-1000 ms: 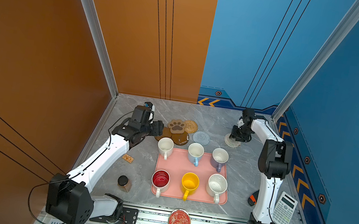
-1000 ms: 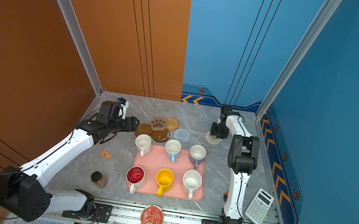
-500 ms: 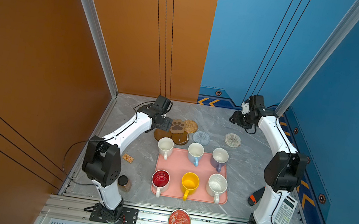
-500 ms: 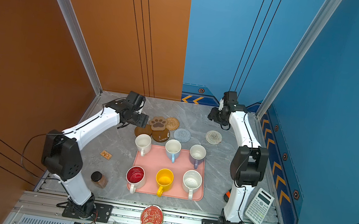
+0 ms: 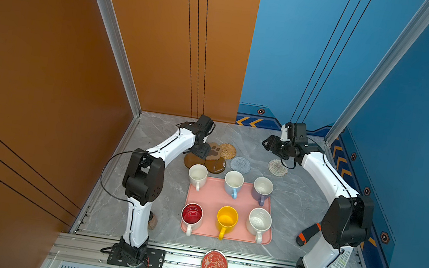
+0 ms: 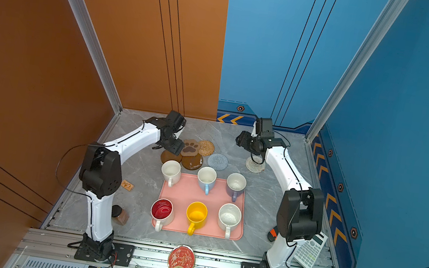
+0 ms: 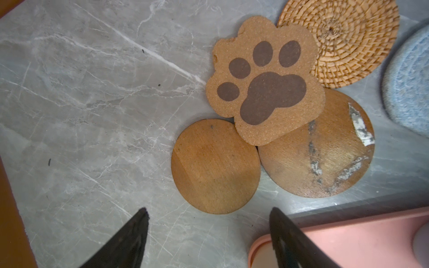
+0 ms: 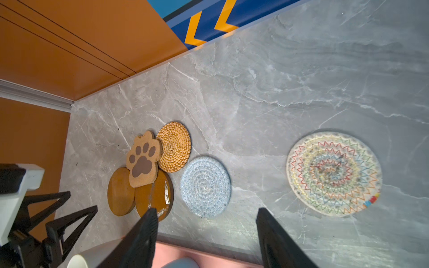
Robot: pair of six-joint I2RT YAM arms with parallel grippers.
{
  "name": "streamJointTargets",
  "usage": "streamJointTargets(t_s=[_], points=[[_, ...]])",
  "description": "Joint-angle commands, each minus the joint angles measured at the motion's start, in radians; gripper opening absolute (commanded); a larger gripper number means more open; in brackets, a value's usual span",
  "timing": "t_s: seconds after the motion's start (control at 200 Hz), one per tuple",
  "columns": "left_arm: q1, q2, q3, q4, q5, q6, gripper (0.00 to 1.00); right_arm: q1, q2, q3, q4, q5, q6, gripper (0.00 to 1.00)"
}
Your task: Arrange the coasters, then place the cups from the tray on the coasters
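Grey marble-look desk (image 5: 297,207) carries every item. Pink tray (image 5: 212,197) sits at the middle of the near side, with six cups upright on it in two rows.

Far row: white cup (image 5: 197,174), light blue cup (image 5: 233,180), lavender cup (image 5: 263,187). Near row: red-lined cup (image 5: 192,213), yellow cup (image 5: 227,217), speckled cup (image 5: 259,220).

All six coasters lie flat on the desk beyond the tray. Paw-print coaster (image 7: 264,81) overlaps the plain brown disc (image 7: 216,166) and the scuffed brown disc (image 7: 325,157), and its edge meets the rattan coaster (image 7: 343,39). The two discs touch edge to edge. Blue-grey coaster (image 8: 205,186) lies just beside that cluster, not touching it. Cream coaster (image 8: 334,174), stitched with coloured zigzags, lies alone, well apart to the right.

Left end effector (image 7: 208,210): released, fingers spread, nothing between them, poised well above the plain brown disc's edge. Contact with the disc has not been made.

Right end effector (image 8: 207,210): released, fingers spread, nothing between them, raised clear of the desk near the cream coaster.
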Motion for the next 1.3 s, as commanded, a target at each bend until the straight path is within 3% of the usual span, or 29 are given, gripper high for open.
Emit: streamJointTargets(t_s=[0.0,0.27,1.021,1.297], points=[[-0.008,0.051,0.058,-0.044,-0.002,0.038,0.83,-0.001,-0.051,-0.076,0.135,0.035,0.076,0.67],[-0.024,0.142,0.116,-0.086,-0.02,0.078,0.83,-0.002,-0.085,-0.225,0.267,0.009,0.138,0.67],[-0.029,0.196,0.042,-0.085,0.011,0.047,0.81,-0.009,-0.075,-0.268,0.325,-0.029,0.158,0.68],[-0.024,0.217,0.026,-0.088,-0.047,0.039,0.81,-0.011,-0.069,-0.269,0.329,-0.031,0.159,0.68]])
